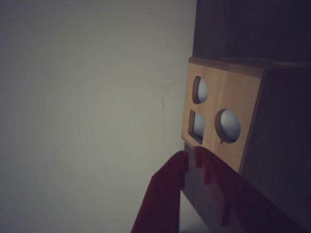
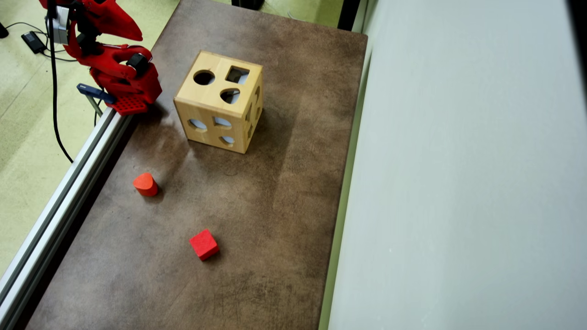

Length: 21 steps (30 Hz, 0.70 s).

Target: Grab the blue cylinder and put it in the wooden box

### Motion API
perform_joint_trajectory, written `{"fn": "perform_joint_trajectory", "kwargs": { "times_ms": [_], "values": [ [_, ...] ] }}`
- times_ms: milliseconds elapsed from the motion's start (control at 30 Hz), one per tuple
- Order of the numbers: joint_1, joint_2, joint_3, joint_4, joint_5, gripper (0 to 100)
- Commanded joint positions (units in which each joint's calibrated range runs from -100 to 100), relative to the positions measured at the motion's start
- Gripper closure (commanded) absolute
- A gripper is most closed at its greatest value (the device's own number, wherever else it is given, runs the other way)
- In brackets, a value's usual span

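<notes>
The wooden box (image 2: 219, 108) stands on the brown counter (image 2: 257, 220) toward its far end in the overhead view, just to the right of the red arm's base (image 2: 126, 87), which sits at the counter's left edge beside a metal rail (image 2: 59, 201). In the wrist view the box (image 1: 219, 119) fills the upper right, turned so one pale face shows, and the pincer (image 1: 190, 164) reaches up from the bottom edge with its red fingers (image 1: 165, 194) ending just below the box's lower corner; whether they touch the box cannot be told. The two finger tips lie close together with only a narrow slit between them and nothing visible held there, so the pincer looks nearly clenched and empty. In the overhead view the pincer itself is hard to make out among the arm's folded red parts at the top left. The box is a light-wood cube; its top face carries a round hole, a square hole and a rounded teardrop-like hole, and its side faces show more cut-outs. No blue cylinder can be seen in either view. On the counter nearer the camera lie a red rounded block (image 2: 145, 184) near the rail and a red cube (image 2: 204, 244), both well apart from the box and the arm.
</notes>
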Motion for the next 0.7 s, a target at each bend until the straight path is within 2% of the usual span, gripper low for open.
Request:
{"fn": "perform_joint_trajectory", "kwargs": {
  "times_ms": [0, 267, 667],
  "values": [
    [-0.2, 0.3, -0.1, -0.8, -0.1, 97],
    [-0.3, 0.2, 0.3, -10.0, -0.2, 97],
    [-0.3, 0.2, 0.8, -10.0, -0.3, 97]
  ]
}}
